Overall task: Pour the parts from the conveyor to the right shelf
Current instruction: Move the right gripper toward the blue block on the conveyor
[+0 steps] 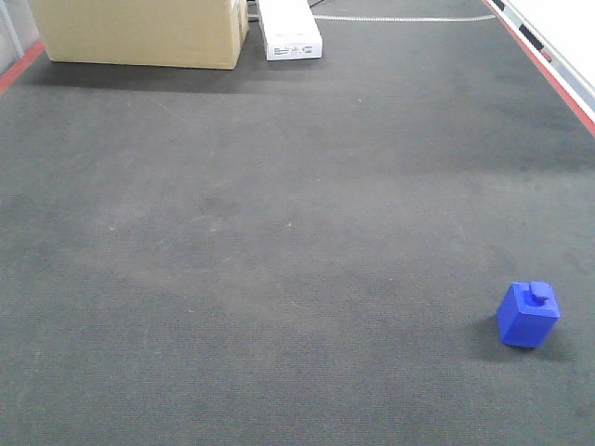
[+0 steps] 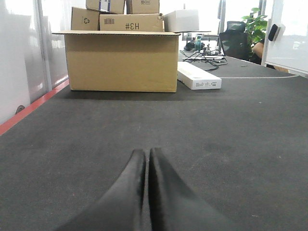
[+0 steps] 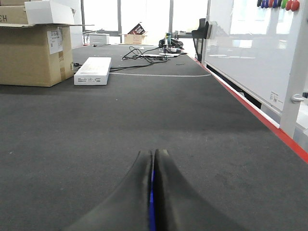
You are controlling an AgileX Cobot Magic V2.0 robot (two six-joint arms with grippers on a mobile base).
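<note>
At the far left, the conveyor (image 1: 279, 260) is bounded by a red strip (image 1: 19, 67), and its far left corner is taken up by a large cardboard box (image 1: 139, 32). A flat white carton (image 1: 290, 32) is laid just beside the box. Both are set well back, so the near and middle belt is left free for arm travel.

The left gripper (image 2: 146, 154) is held high over bare belt with its jaws pressed together and nothing between them. It is judged to be parked out of the way.

The right gripper (image 3: 153, 155) is likewise held high, its jaws closed to a thin slit. A sliver of blue is seen in that slit, but what it belongs to cannot be told.

Further right, the blue part (image 1: 528, 316) is seen resting free on the belt, knob up, near the right red strip (image 1: 548, 70) and well apart from the boxes. Room is open on its left. On its right the belt edge and the whiteboard (image 3: 250, 48) are close, so an approach from the left or above is judged safer. The right shelf is not in view.
</note>
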